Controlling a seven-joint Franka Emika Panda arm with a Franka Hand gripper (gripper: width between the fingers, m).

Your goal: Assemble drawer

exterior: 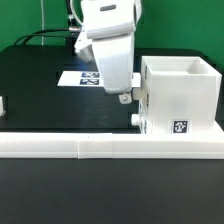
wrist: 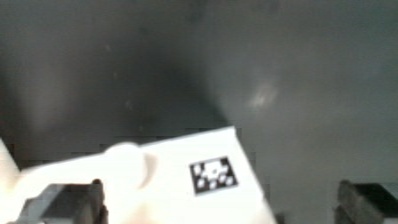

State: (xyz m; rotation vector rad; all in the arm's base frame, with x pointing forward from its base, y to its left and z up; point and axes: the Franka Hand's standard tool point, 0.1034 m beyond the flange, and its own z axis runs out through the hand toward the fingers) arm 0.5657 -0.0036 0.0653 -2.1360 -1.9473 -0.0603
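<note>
A white drawer box with a marker tag on its front stands at the exterior view's right. A small round white knob sticks out of its side. My gripper hangs just above and beside the knob, at the box's near corner. In the wrist view the tagged white face of the box and the rounded knob lie below, between my two dark fingertips. The gripper is open, jaws wide apart, holding nothing.
A long white rail runs across the table's front edge. The marker board lies on the black table behind my arm. A small white part shows at the exterior view's left edge.
</note>
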